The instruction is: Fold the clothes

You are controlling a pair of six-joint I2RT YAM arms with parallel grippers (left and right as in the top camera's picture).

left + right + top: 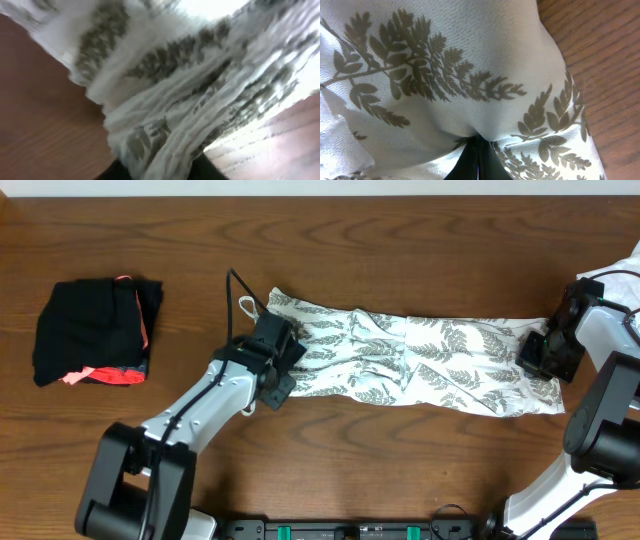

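The clothes, a white dress with a grey-green fern print (420,360), lie as a long band across the table's middle, a thin white strap looping at the left end (247,304). My left gripper (283,360) is part open around the dress's left end; bunched printed fabric (165,115) fills the left wrist view between the fingers (157,167). My right gripper (545,358) is shut on the dress's right end; the fingers (477,160) pinch a fold of fern cloth (445,85).
A black bundle with coral-pink trim (95,332) sits at the far left. Plain white cloth (620,270) shows at the right edge. The brown wooden table (400,470) surrounds the dress.
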